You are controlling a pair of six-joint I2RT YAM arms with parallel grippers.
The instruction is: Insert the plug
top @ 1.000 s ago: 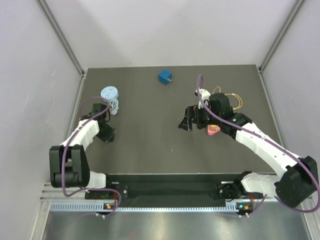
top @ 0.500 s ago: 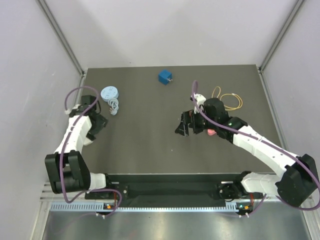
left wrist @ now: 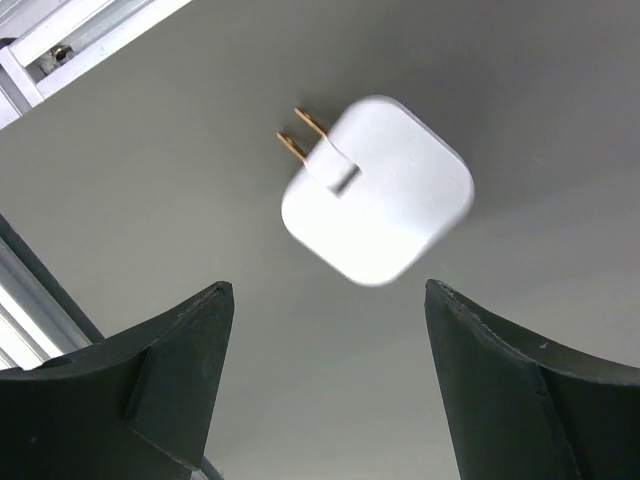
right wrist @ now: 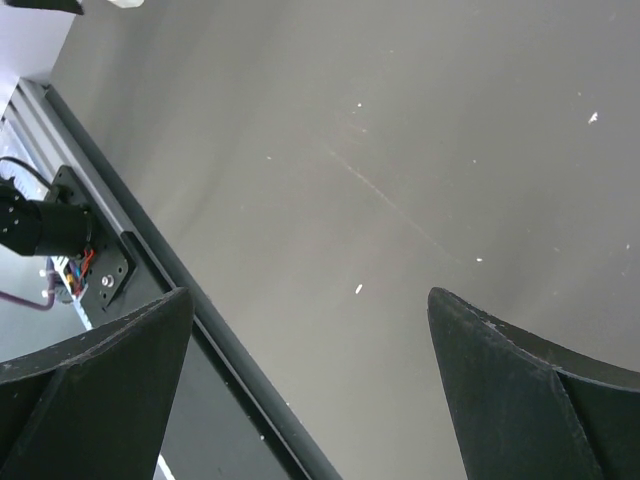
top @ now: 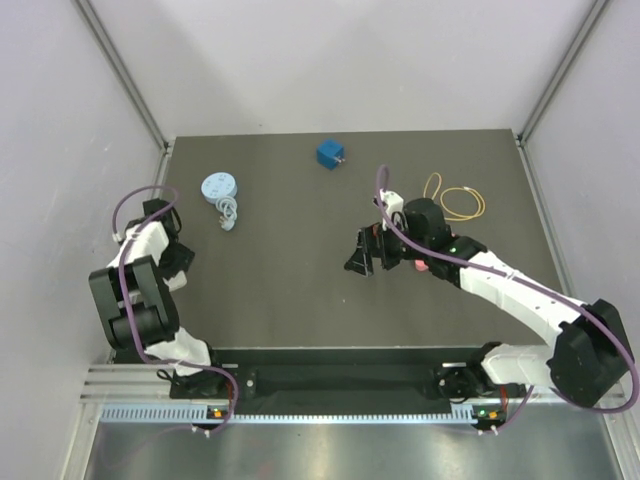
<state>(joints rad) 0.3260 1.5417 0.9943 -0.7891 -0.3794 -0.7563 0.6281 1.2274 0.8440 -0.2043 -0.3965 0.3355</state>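
Note:
The plug (left wrist: 375, 190) is a white rounded block with two brass prongs, lying on the grey table ahead of my left gripper (left wrist: 328, 290). The open jaws are clear of it, with nothing between them. From above, the left gripper (top: 177, 258) is folded back at the table's left edge, and the plug can be seen just below its fingers. My right gripper (top: 362, 255) hangs open over the middle of the table. In its wrist view the right gripper (right wrist: 310, 295) has only bare table and the front rail between its fingers.
A blue cube with prongs (top: 331, 154) sits at the back. A pale blue round disc (top: 219, 186) with a white cord (top: 229, 213) lies back left. A yellow wire loop (top: 455, 200) and a small pink piece (top: 423, 265) lie beside the right arm.
The left arm has swung back from the table toward the left edge, and its jaws now stand apart. The right gripper has drifted slightly left and stays open.

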